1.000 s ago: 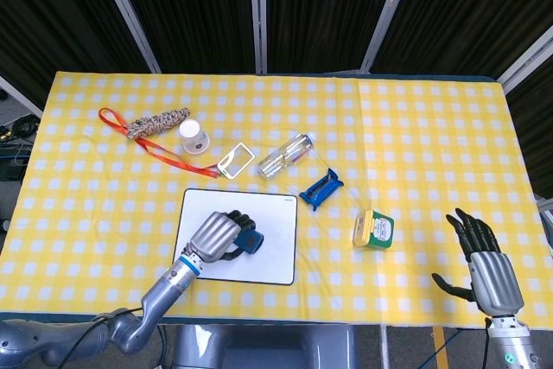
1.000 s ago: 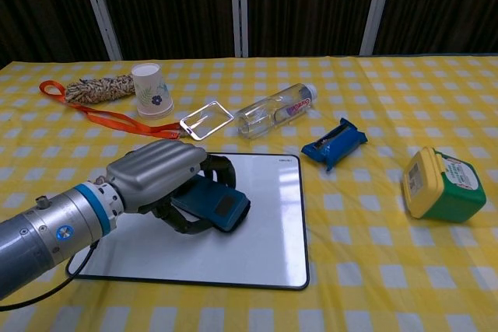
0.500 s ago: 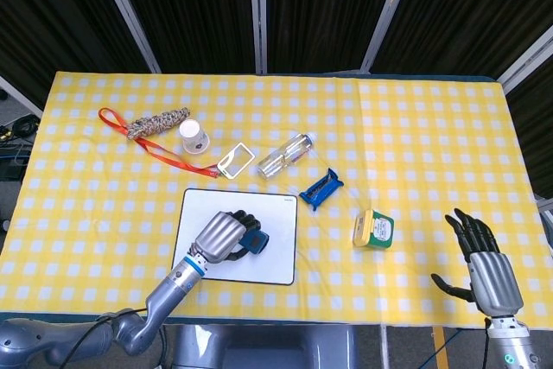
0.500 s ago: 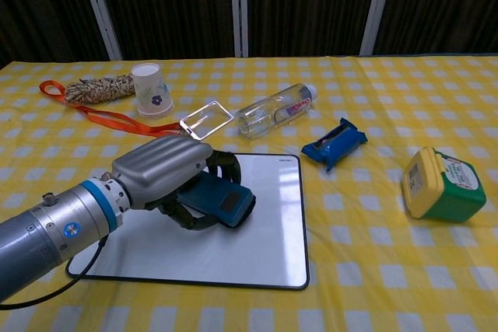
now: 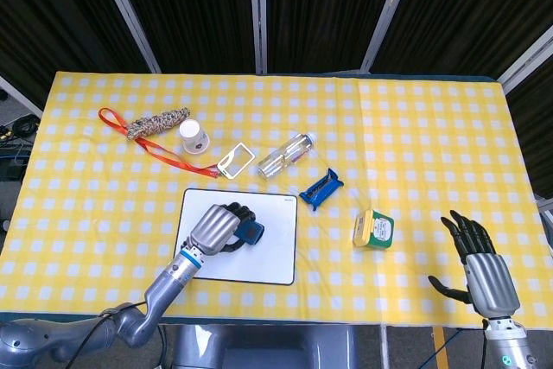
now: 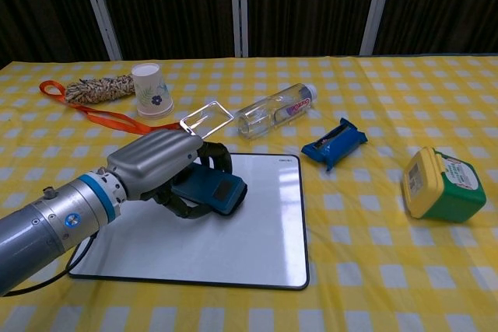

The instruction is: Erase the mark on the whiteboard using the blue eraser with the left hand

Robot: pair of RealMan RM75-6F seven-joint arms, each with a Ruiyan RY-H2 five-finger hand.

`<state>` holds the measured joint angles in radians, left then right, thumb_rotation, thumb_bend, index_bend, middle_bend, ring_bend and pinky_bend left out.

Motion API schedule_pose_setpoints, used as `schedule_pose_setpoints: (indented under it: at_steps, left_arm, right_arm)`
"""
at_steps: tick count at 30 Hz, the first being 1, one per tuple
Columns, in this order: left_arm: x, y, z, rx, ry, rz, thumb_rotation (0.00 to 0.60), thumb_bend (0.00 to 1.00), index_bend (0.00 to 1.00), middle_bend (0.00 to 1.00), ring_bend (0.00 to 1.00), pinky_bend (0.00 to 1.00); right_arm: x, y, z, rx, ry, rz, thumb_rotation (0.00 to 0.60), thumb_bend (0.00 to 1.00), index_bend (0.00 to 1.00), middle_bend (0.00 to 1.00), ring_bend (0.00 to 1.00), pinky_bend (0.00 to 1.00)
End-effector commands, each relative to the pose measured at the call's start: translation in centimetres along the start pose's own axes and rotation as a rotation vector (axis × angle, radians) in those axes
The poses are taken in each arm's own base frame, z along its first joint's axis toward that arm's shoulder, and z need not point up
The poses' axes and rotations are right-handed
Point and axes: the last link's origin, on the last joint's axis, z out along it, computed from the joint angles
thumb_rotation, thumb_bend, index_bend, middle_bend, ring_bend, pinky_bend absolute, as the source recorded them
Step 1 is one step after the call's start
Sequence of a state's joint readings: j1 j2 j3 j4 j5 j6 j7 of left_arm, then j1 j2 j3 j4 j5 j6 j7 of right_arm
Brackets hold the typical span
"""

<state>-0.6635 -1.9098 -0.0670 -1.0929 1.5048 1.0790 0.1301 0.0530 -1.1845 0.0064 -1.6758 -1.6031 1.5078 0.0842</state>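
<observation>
The blue eraser (image 6: 208, 189) sits clasped in the left hand (image 6: 159, 167), pressed on the whiteboard (image 6: 257, 231) at lower left of frame; bare board stretches rightward. Right hand (image 5: 480, 261) idles, fingers spread.

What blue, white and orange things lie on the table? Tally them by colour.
Blue: 2, the eraser and the packet
White: 2, the whiteboard and the paper cup
Orange: 1, the lanyard
Total: 5

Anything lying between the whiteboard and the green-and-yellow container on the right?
In the head view, only bare checked cloth between the whiteboard and the container; the blue packet sits further back, off that line.
</observation>
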Motion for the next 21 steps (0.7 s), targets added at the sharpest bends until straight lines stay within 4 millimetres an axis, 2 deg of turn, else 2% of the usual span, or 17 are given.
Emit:
schedule_pose_setpoints:
  at_steps: [1,14,21]
  left_arm:
    - [-0.1,-0.4,0.1,0.009,0.006,-0.018,0.600,0.57,0.78,0.58,0.54,0.51]
    - [-0.5,-2.0,0.2,0.061,0.048,-0.093,0.600,0.57,0.78,0.58,0.54,0.51]
    - [-0.8,-1.2,0.4,0.040,0.056,-0.112,0.600,0.57,0.78,0.58,0.54,0.51]
  right_arm:
    - [0.0,0.0,0.0,0.002,-0.001,-0.001,0.600,0.07,0.00,0.00,0.00,0.00]
    - [-0.2,-0.2,-0.1,0.007,-0.005,-0.004,0.600,0.07,0.00,0.00,0.00,0.00]
    - [-0.2,-0.2,-0.1,0.012,-0.001,0.001,0.600,0.07,0.00,0.00,0.00,0.00]
